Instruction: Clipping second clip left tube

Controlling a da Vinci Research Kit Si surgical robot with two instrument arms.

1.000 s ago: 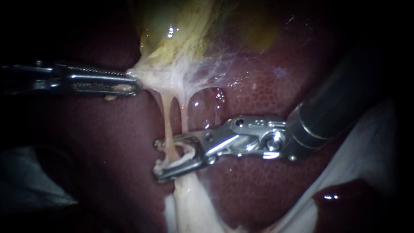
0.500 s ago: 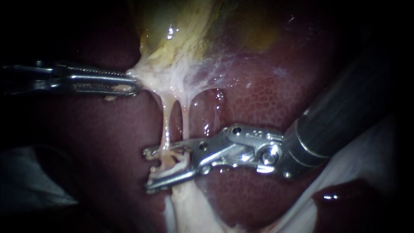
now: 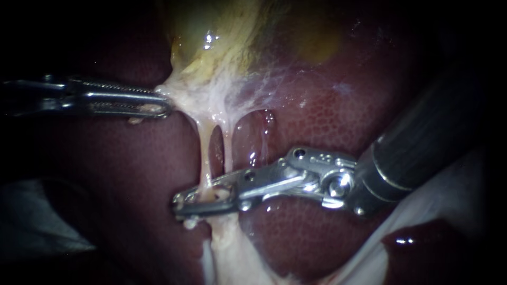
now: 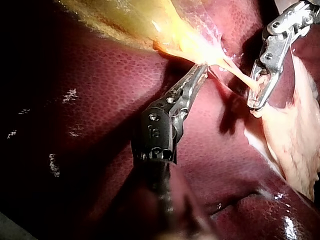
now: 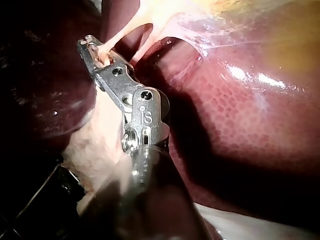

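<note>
Endoscope view: the ridged steel jaws of the left instrument (image 3: 165, 108) pinch the pale, stringy edge of the glossy yellow gallbladder (image 3: 222, 37), while the right instrument (image 3: 182, 202) clamps its jaws narrowly across the thin whitish left tube (image 3: 205, 150) over speckled maroon liver (image 3: 327, 116); the left wrist view shows the same two grips, the right one only the right instrument's.

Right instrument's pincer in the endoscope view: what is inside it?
The pincer of the right instrument is closed across the left tube; pale material shows through its slot. Whether a clip sits there is hidden by the metal.
</note>
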